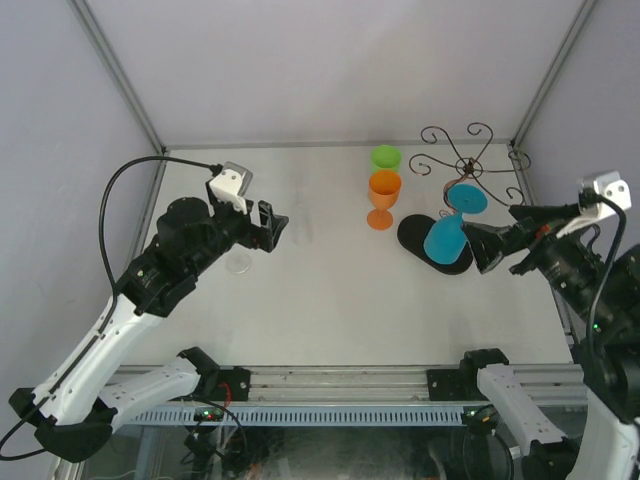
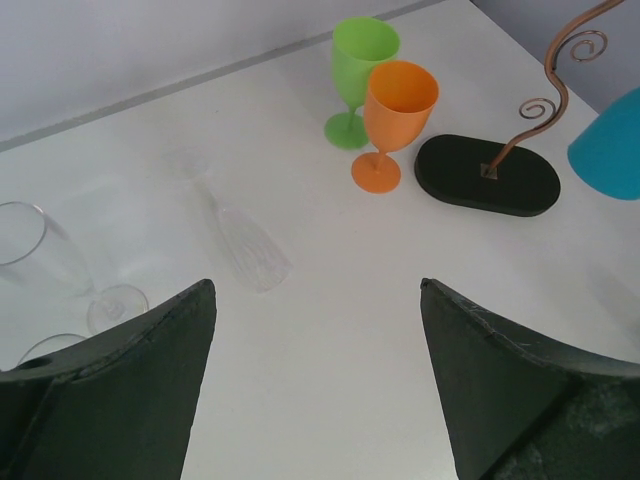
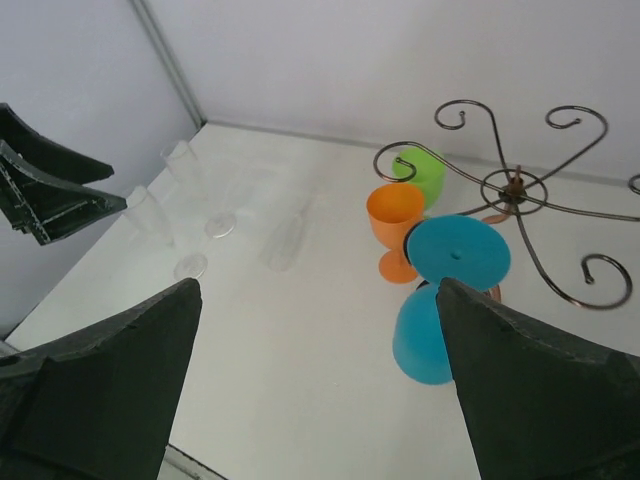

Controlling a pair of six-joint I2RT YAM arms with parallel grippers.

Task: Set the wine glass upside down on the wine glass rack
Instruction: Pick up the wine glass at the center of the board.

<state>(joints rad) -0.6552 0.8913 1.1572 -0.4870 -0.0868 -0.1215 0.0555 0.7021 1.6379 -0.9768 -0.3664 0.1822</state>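
wide bare stretch of table (image 1: 330, 300) through the middle and along the near edge, passable from either side. crowded at 1 o'clock from there: wine glass rack (image 1: 462, 160) with scroll arms spreading overhead, blue wine glass (image 1: 445, 238) hung foot-up, bowl over the black base (image 1: 412, 230). orange glass (image 1: 383, 198) and green glass (image 1: 386, 157) upright just beside, at the rack's 9 o'clock. clear flute (image 1: 300, 215) lying flat at 11 o'clock. two upright clear flutes (image 3: 150, 215) at 9 o'clock.
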